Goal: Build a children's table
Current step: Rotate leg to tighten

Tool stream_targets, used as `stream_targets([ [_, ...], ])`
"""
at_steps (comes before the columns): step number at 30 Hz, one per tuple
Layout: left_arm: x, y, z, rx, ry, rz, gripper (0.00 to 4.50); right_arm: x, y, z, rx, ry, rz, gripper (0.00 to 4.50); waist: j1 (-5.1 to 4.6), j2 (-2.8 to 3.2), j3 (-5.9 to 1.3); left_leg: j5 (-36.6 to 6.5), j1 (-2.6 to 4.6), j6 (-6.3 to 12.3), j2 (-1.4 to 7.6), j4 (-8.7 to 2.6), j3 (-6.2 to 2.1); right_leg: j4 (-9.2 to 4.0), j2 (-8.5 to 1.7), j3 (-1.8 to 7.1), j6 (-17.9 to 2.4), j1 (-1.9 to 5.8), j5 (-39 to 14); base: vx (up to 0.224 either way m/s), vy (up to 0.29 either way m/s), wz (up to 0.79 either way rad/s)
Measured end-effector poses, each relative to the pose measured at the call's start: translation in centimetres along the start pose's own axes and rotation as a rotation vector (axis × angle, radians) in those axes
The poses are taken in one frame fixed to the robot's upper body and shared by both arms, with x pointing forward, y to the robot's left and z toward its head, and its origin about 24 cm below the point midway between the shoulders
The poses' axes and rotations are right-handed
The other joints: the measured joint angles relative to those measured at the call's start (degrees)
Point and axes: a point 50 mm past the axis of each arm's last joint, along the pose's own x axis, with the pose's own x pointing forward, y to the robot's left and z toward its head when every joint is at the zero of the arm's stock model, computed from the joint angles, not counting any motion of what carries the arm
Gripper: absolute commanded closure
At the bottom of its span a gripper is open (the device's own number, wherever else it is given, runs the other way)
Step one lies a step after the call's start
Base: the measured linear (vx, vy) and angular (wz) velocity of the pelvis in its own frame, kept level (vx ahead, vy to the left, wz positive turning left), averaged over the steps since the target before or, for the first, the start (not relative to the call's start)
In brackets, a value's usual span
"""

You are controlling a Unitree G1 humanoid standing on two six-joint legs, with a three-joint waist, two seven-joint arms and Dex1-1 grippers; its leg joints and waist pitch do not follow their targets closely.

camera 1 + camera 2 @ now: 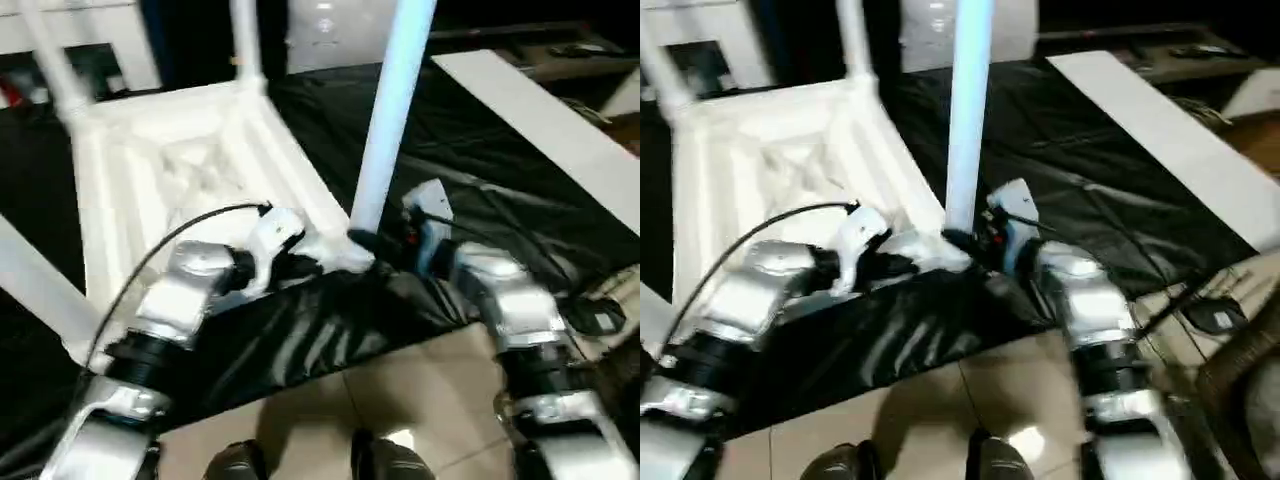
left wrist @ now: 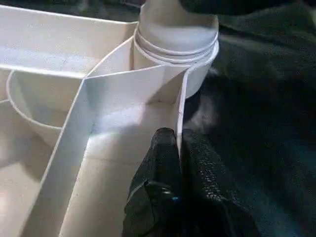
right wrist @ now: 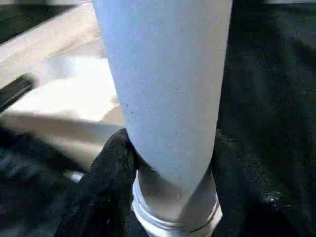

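The children's table top (image 1: 180,170) lies upside down on the black sheet, ribbed underside up. A long white leg (image 1: 390,110) stands upright in the near right corner socket (image 2: 173,49). My right gripper (image 1: 375,243) is shut around this leg's base (image 3: 168,89), a black finger (image 3: 106,163) pressed on each side. My left gripper (image 1: 310,265) is shut on the top's thin rim wall (image 2: 178,106) just beside that socket, fingers (image 2: 158,163) pinching it. More legs rise from the far corners (image 1: 245,40) (image 1: 50,60), and one crosses the left edge (image 1: 30,280).
The black sheet-covered workbench (image 1: 470,150) ends just in front of my arms, with tiled floor (image 1: 420,390) and my feet (image 1: 300,462) below. A long white board (image 1: 550,120) lies on the right. Cables (image 1: 590,310) hang at the right edge.
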Motion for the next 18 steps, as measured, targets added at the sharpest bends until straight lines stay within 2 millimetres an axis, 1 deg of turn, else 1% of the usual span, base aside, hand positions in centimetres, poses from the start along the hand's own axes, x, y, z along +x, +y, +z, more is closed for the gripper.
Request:
stream_targets([
  [1,0.4,-0.3,0.1,-0.013,-0.001,0.014,4.50,0.0,0.1,-0.1,0.007,-0.004,-0.040,2.59,0.17,-0.14,0.10,0.00,0.24,0.00,-0.06,-0.23,0.43,4.13,-0.17,0.45,-1.00,-0.15,-2.60,-0.057,-0.003,0.16],
  [2,0.9,-0.6,0.3,-0.023,-0.001,0.036,4.50,0.0,0.1,-0.4,0.022,-0.013,-0.090,2.59,1.12,-0.89,-0.18,0.01,0.68,-0.01,-0.08,-0.55,2.19,7.86,-0.15,1.99,-1.70,0.15,-4.13,-0.057,-0.003,0.16],
  [3,1.3,-0.7,0.6,-0.035,-0.011,0.079,4.50,0.8,0.6,-0.1,0.056,-0.043,-0.161,2.59,1.48,-2.27,-0.66,-0.07,1.01,-0.17,-0.75,-0.37,3.20,8.04,-0.52,4.24,1.58,-0.71,-4.84,0.048,-0.090,0.09],
  [4,1.5,-0.9,0.7,-0.048,-0.017,0.097,4.50,1.1,0.9,0.0,0.074,-0.057,-0.206,2.59,1.83,-2.14,-0.64,-1.39,0.35,-0.72,-1.29,1.40,1.89,7.99,-0.55,4.24,1.80,-0.96,-4.77,0.122,-0.078,-0.30],
  [5,1.9,-1.3,1.0,-0.061,-0.024,0.106,4.50,1.3,0.9,0.1,0.092,-0.073,-0.243,2.24,2.56,-1.51,-0.82,-1.58,0.10,-0.40,-2.35,2.89,-1.22,7.91,-0.35,4.15,1.82,-0.79,-4.75,0.122,-0.078,-0.30],
  [6,2.3,-1.7,1.3,-0.068,-0.032,0.113,4.50,1.2,0.8,0.1,0.101,-0.089,-0.277,2.03,2.76,-0.55,-1.24,-2.60,0.52,-1.53,-2.66,2.78,-2.92,7.64,0.16,3.84,1.78,-0.82,-4.68,0.111,0.005,-0.22],
  [7,2.5,-2.0,1.6,-0.067,-0.038,0.117,4.50,1.1,0.6,0.2,0.109,-0.104,-0.289,1.89,2.56,-0.87,-1.23,-2.41,0.58,-1.59,-2.58,2.25,-2.70,7.11,0.36,3.87,1.70,-0.92,-4.48,0.051,0.001,0.07],
  [8,2.5,-2.1,1.8,-0.064,-0.042,0.123,4.50,1.1,0.6,0.3,0.128,-0.122,-0.286,1.83,2.55,-0.96,-1.34,-2.02,0.55,-1.23,-2.39,1.80,-2.39,6.33,0.60,3.96,0.85,-0.94,-3.20,0.051,0.001,0.07],
  [9,2.5,-2.1,1.9,-0.061,-0.045,0.123,4.50,1.1,0.7,0.4,0.134,-0.135,-0.281,1.83,2.29,-0.90,-1.37,-2.05,0.49,-1.09,-2.27,1.70,-2.16,5.83,0.65,3.93,0.40,-0.90,-2.31,0.000,0.000,0.00],
  [11,2.2,-1.9,1.9,-0.051,-0.045,0.124,4.50,1.1,0.8,0.5,0.131,-0.146,-0.273,1.52,2.31,-0.88,-1.37,-2.09,0.44,-0.88,-2.24,1.52,-2.03,5.65,0.64,3.91,0.33,-0.94,-2.27,0.000,0.000,0.00],
  [14,1.7,-1.6,1.8,-0.009,-0.034,0.107,4.50,0.7,0.6,0.3,0.073,-0.139,-0.207,1.32,2.33,-0.88,-1.37,-2.13,0.44,-0.80,-2.11,1.50,-1.94,5.58,0.66,3.84,0.32,-0.94,-2.28,0.000,0.000,0.00],
  [16,1.2,-1.3,1.5,0.014,-0.030,0.081,4.50,0.0,0.3,0.0,0.016,-0.125,-0.135,1.06,2.27,-0.95,-1.32,-2.13,0.44,-0.80,-2.01,1.51,-1.83,5.54,0.70,3.83,0.29,-0.93,-2.26,0.000,0.000,0.00],
  [18,0.7,-1.1,1.2,0.028,-0.024,0.066,4.50,-0.7,-0.1,-0.3,-0.032,-0.109,-0.068,0.94,2.09,-1.05,-1.27,-2.13,0.51,-0.81,-1.91,1.53,-1.71,5.54,0.72,3.83,0.27,-0.86,-2.25,0.000,0.000,0.00],
])
